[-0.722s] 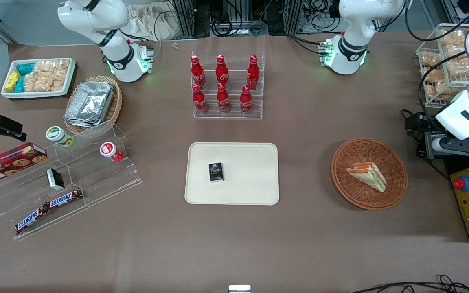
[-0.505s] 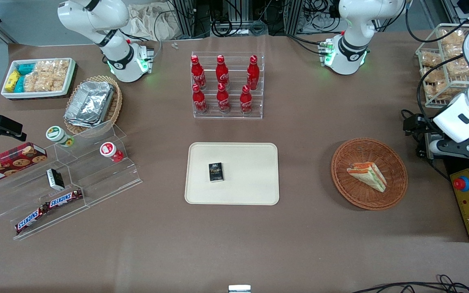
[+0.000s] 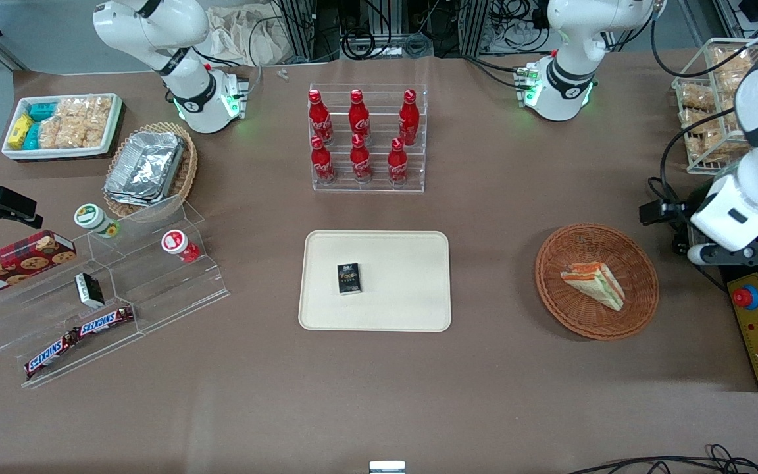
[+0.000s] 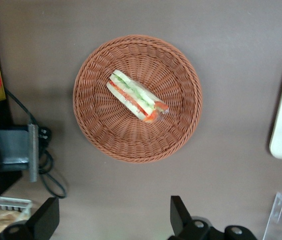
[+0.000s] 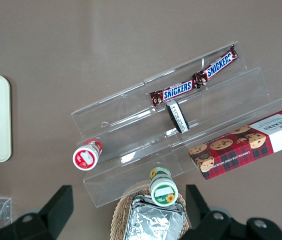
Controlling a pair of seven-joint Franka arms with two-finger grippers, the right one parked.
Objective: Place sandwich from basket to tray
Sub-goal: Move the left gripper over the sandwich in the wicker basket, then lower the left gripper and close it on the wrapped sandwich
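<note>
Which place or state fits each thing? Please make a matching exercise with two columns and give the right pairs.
Things:
1. sandwich
2. small black box
3. gripper
4. red bottles

Places or states:
A. on the tray
B. in a clear tiered rack
C. open, raised beside the basket, holding nothing
D. lying in the basket

Pairs: 1-D, 2-A, 3-C, 4-B
</note>
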